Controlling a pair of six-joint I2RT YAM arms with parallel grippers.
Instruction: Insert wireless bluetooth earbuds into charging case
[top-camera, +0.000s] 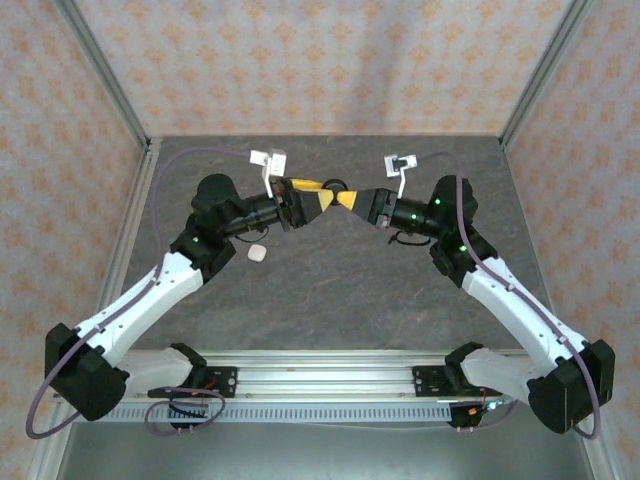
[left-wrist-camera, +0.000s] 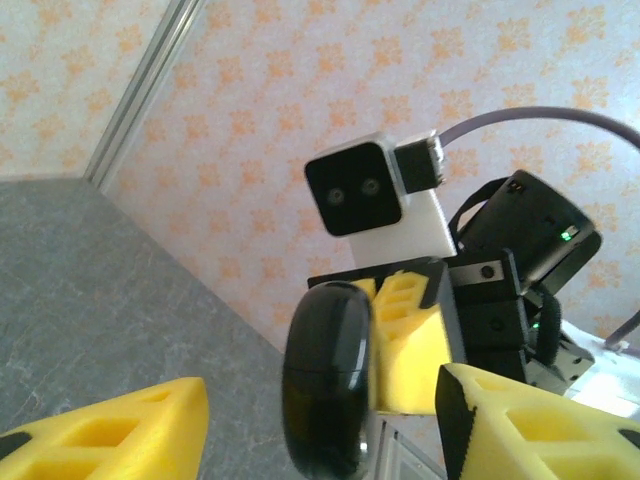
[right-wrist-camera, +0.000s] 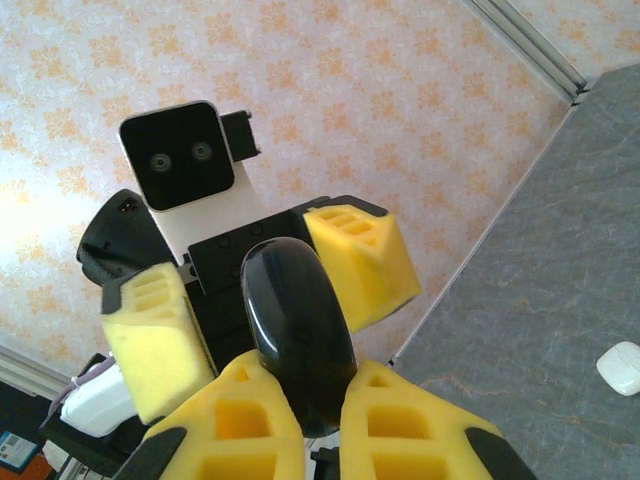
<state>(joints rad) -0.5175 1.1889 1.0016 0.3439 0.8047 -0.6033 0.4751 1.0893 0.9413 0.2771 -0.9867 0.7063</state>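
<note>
A grey stone-patterned table (top-camera: 330, 290) sits inside walls covered in orange-flowered paper. Two white and black robot arms rise from the near edge.

The left arm (top-camera: 150, 290) leans up and inward to the right. The right arm (top-camera: 510, 300) mirrors it, leaning up and inward to the left. Their wrists point at each other above the middle of the table, towards its far side, so the two arms form an arch.

The left gripper (top-camera: 318, 200) and the right gripper (top-camera: 350, 199) meet nose to nose in the air, both with yellow foam-like fingers.

The right gripper is clenched: its two fingers (right-wrist-camera: 240, 425) press on either side of a smooth black charging case (right-wrist-camera: 300, 330), an oval pebble shape held up off the table. In the right wrist view the case sticks out past the fingertips towards the other arm.

The left gripper is released, its fingers (right-wrist-camera: 360, 262) spread wide, one on each side of the black charging case. Whether they touch it cannot be told.

A small white case (top-camera: 257, 253) lies closed on the table, below the left arm's wrist and well apart from both grippers.
</note>
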